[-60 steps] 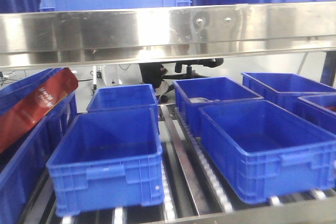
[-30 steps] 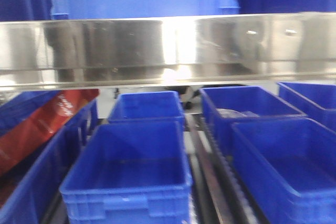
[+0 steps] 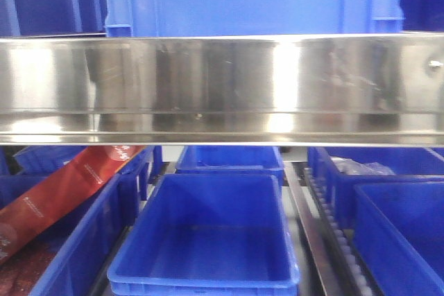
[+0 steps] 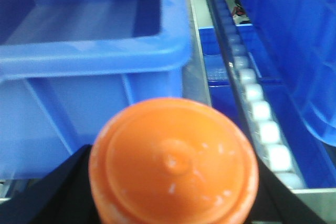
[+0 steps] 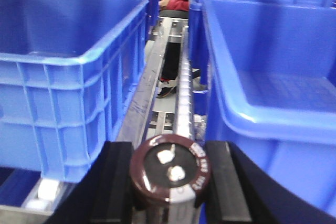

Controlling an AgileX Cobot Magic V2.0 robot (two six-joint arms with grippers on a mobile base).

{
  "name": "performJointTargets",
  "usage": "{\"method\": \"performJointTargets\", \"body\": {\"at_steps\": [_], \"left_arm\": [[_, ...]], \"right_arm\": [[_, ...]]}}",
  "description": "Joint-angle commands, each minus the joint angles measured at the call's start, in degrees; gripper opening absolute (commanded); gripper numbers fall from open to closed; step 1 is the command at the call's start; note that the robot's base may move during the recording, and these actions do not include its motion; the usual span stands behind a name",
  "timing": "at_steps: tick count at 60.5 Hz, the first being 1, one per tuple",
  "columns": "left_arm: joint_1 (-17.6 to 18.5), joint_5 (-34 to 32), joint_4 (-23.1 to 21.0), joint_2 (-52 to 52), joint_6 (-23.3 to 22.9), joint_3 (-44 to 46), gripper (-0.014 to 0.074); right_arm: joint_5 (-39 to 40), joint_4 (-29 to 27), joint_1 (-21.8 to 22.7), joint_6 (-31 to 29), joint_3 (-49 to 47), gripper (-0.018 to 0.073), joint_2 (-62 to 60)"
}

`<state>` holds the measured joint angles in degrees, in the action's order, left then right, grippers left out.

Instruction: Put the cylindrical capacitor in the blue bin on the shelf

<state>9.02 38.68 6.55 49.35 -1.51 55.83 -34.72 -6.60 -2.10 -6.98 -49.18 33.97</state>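
1. Carry step: capacitor [image 5: 170, 174] clamped upright in right gripper [image 5: 169, 182] jaws, just short of track [image 5: 184, 93].
2. Left gripper [image 4: 173, 192] jaws closed on orange cap [image 4: 173, 163].
3. Next, probably: raise over rim of bin [image 5: 273, 51] beside track, then release.

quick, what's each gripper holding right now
Left gripper: closed on an orange round-topped plastic object.
Right gripper: closed on the dark brown cylindrical capacitor.

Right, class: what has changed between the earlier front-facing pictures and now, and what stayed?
The shiny stainless-steel shelf rail now sits lower and looms larger, and the near empty blue plastic bin has slid from left to centre: the view moved closer. The red packet still leans in the left bin.
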Motion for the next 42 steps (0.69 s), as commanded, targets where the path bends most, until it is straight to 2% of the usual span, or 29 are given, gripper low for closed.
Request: {"method": "performJointTargets", "body": {"at_steps": [1,42], "left_arm": [[0.3,-1.1,-0.2,-0.2,-0.1,0.1,-0.0111],[0.3,-1.1,-0.2,-0.2,-0.1,0.1,-0.0111]], "right_arm": [[1.8,0.5,-0.1,-0.2,-0.6,-0.0091,-0.3],[1.8,0.5,-0.1,-0.2,-0.6,-0.0091,-0.3]]}}
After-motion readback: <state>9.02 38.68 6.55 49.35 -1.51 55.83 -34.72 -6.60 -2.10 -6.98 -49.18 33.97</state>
